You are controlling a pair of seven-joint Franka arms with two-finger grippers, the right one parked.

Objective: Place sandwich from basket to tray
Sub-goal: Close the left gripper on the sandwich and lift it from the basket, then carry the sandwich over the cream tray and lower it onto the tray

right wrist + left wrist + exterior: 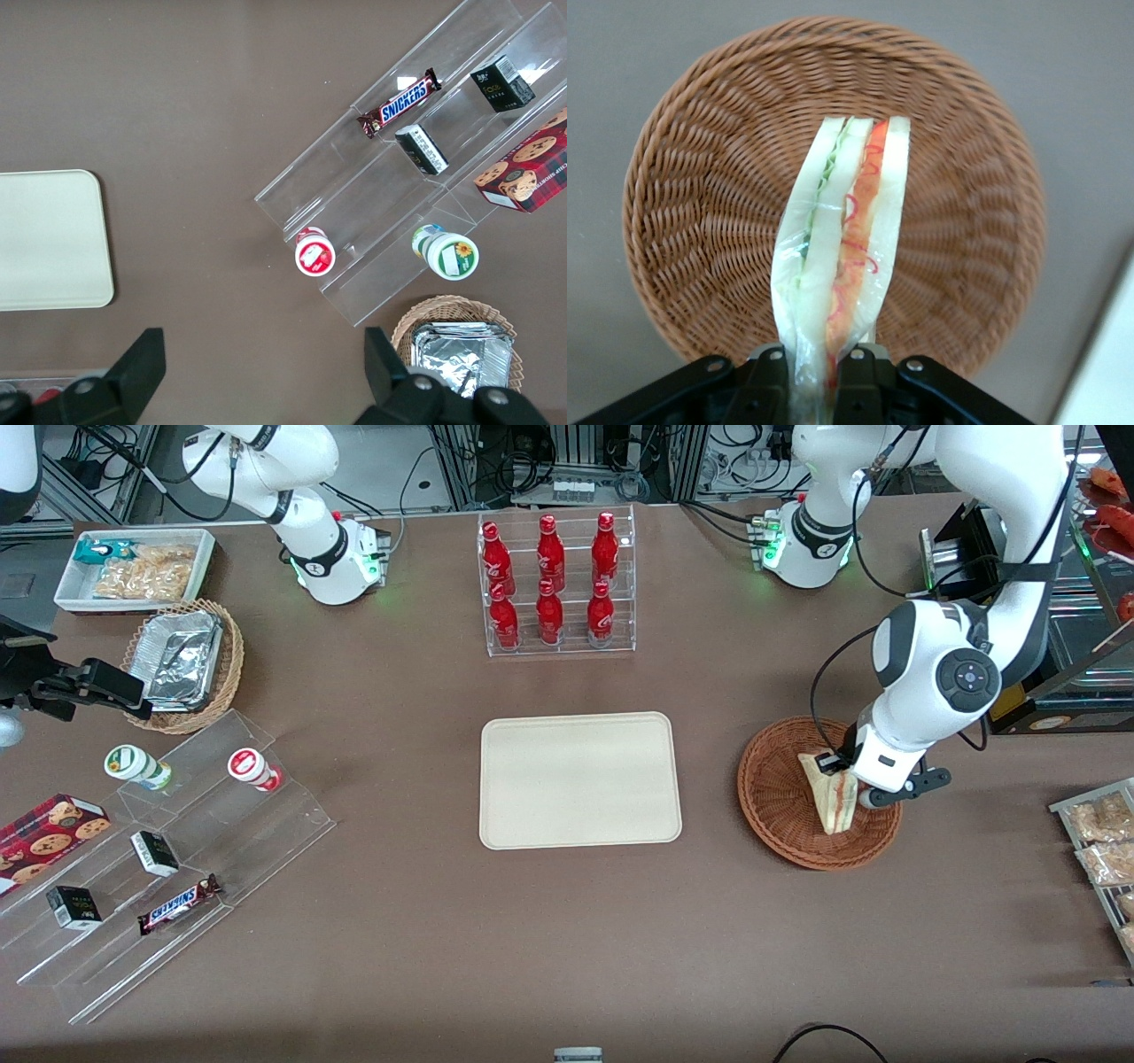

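Even overhead light, soft shadows, sharp pictures.

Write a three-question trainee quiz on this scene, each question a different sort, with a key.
1. True or false: the tray already holds food.
2. What is the gripper shut on? A) a bottle B) the sandwich C) a candy bar
3. Fill in: the sandwich is above the ____.

Key:
1. False; it is bare.
2. B; the fingers pinch the wrapped wedge.
3. basket, toward the working arm's end of the table.
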